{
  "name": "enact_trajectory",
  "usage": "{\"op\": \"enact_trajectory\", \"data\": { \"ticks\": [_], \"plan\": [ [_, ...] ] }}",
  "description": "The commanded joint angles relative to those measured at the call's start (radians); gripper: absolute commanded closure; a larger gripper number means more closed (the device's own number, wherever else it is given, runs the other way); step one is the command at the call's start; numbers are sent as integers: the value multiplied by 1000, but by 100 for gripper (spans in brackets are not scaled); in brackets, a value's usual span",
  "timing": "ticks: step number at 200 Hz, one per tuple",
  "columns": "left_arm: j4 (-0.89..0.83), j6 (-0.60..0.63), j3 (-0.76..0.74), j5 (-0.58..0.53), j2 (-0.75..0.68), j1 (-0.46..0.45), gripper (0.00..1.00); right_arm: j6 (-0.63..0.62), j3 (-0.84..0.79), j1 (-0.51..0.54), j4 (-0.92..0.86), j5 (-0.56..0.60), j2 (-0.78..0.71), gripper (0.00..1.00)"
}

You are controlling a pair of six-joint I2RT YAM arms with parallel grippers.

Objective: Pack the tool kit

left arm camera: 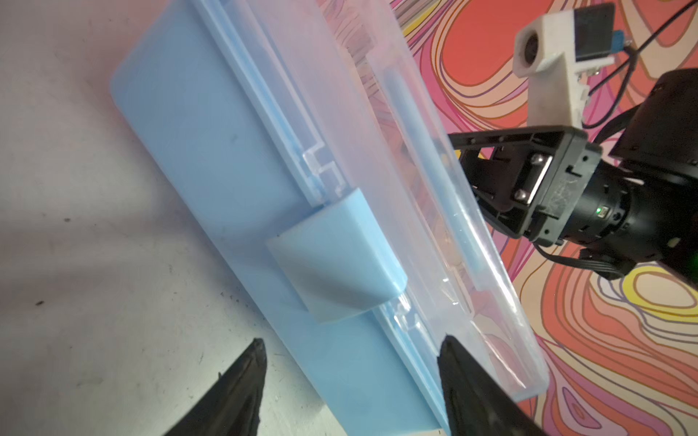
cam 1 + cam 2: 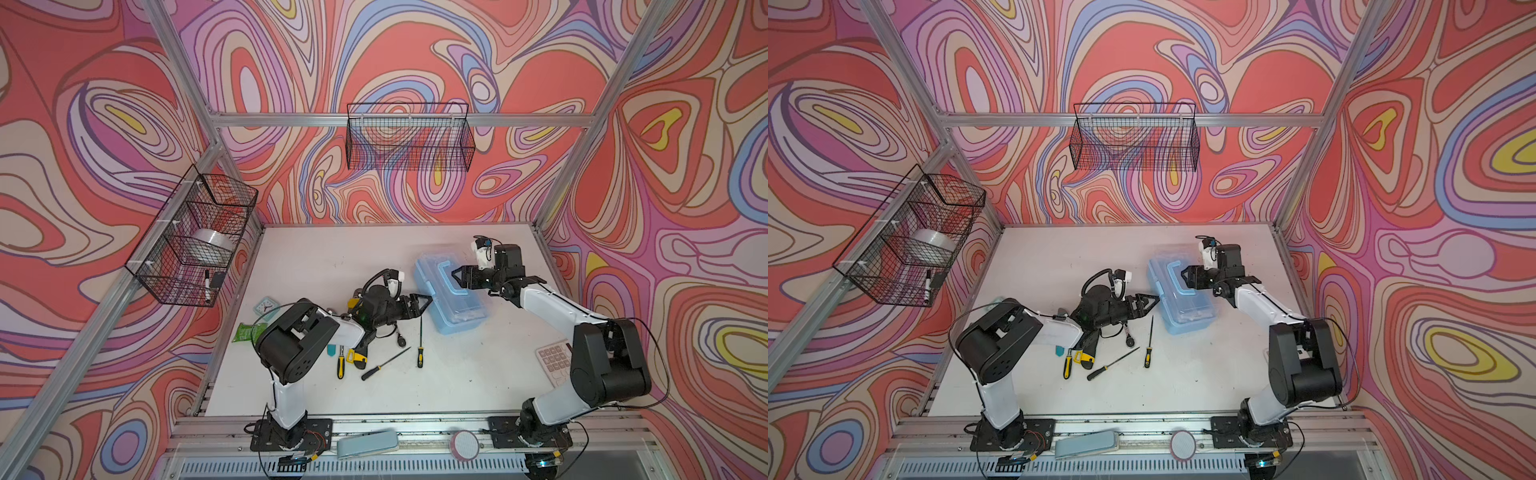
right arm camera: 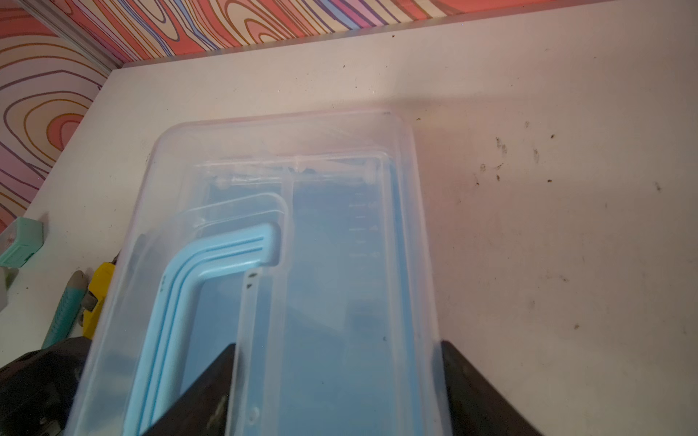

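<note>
Clearly, we are at the unlatching stage: the tool kit (image 2: 453, 291) lies closed on the counter (image 2: 316, 257), toward its far right part, with the clear lid down and the pale blue handle (image 2: 451, 276) folded flat on top. Our left hand (image 2: 424, 302) sits just beside the box's long front wall, fingers spread, and in the left wrist view the blue latch (image 1: 336, 264) lies ahead of the two fingertips (image 1: 253, 351). Our right hand (image 2: 456, 277) is over the lid near the handle, fingers spread, one finger in by the handle and the other outside the box's edge; whether it touches or grips the lid we cannot tell.

To do this well, we should steady the box from above with the right hand while the left gets under the latch's lower edge and flips it outward. The screwdrivers (image 2: 420, 345) and other yellow-and-black tools (image 2: 353, 359) wait loose on the counter near the left arm.
</note>
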Motion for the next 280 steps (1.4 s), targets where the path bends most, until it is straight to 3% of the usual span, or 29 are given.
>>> {"op": "enact_trajectory", "data": {
  "ticks": [1, 123, 280],
  "plan": [
    [147, -102, 26, 17, 38, 5, 29, 41, -62, -14, -131, -8, 74, 24],
    [385, -272, 98, 14, 200, 5, 25, 74, -79, -55, -86, -102, 92, 24],
    [391, -436, 250, 102, 242, -16, 21, 170, -82, -69, 3, -198, 142, 27]
  ]
}}
